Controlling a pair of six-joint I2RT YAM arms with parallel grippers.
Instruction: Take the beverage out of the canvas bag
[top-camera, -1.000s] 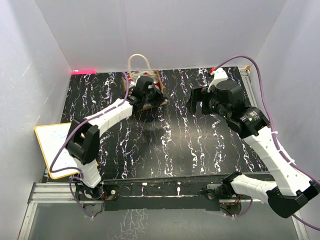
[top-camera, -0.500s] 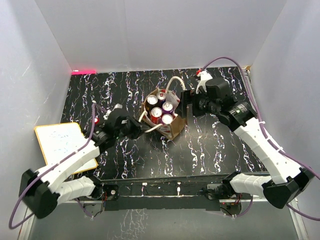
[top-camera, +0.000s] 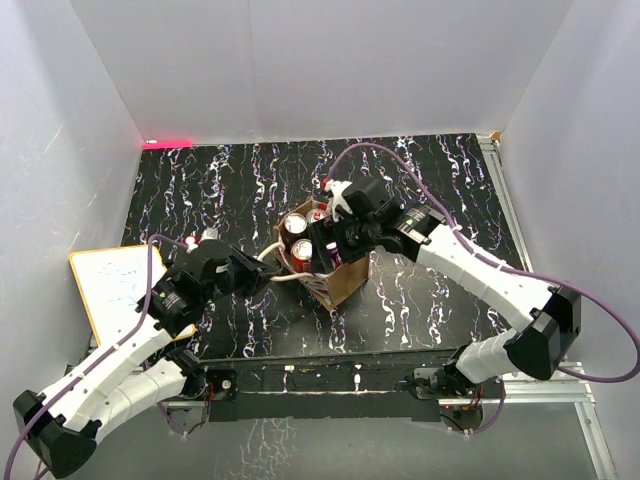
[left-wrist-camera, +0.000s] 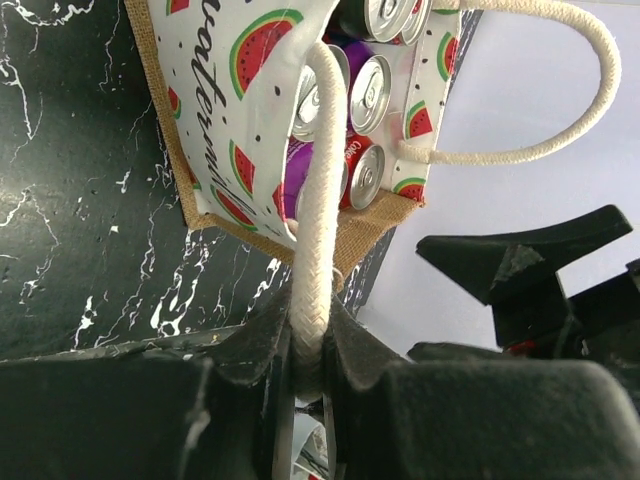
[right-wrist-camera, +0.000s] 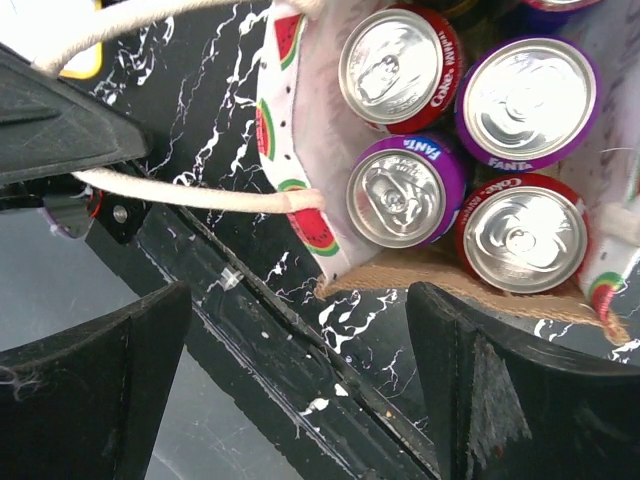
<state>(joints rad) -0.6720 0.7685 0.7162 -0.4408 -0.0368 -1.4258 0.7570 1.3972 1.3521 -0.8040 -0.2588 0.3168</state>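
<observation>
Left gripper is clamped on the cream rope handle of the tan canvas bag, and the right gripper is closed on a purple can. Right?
Not quite. The right wrist view shows the right gripper open above the tan canvas bag, jaws spread wide and holding nothing. The left gripper is indeed clamped on the cream rope handle.

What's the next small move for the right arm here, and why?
Probably ease the right gripper sideways over the purple Fanta can and down around it. Its fingers are open but centred on the wall of the canvas bag, not a can, while the left gripper pins a rope handle, steadying the bag.
</observation>
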